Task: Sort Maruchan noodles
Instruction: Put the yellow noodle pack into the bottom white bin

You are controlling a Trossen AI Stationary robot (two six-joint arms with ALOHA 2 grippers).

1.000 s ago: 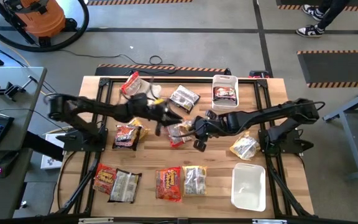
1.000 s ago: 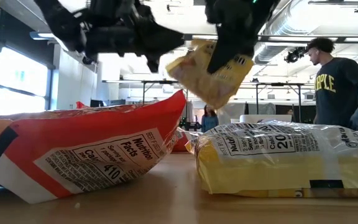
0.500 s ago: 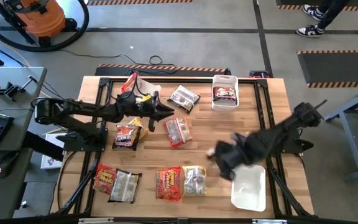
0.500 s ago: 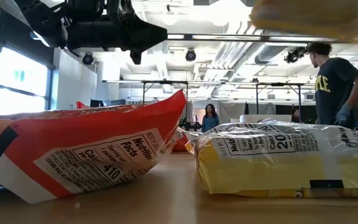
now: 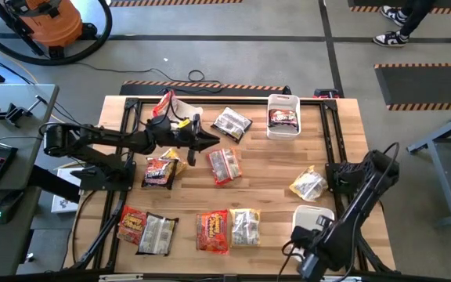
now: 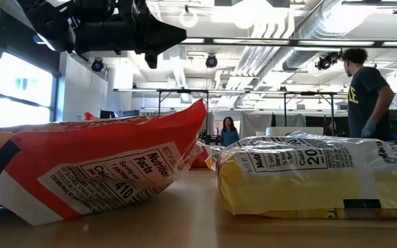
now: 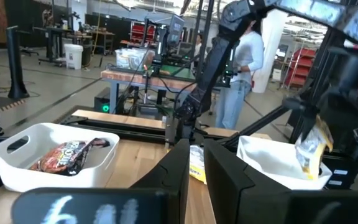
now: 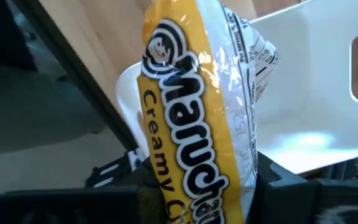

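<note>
Your right pincer [image 8: 229,205] swung its yellow Maruchan Creamy Chicken packet [image 8: 197,106] from mid-desk to the near white bin [image 5: 313,215], gripping it. Left pincer [image 5: 207,141] hovered narrow, empty. You should have released low, over the bin's centre.

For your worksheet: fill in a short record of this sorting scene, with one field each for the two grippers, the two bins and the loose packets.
left gripper: above the table's middle-left, fingers close together, nothing between them
right gripper: shut on yellow Maruchan packet, over the near bin
near bin: white, at the table's right front
far bin: white, holds a dark packet
loose packets: red, silver and yellow, spread over the table
</note>
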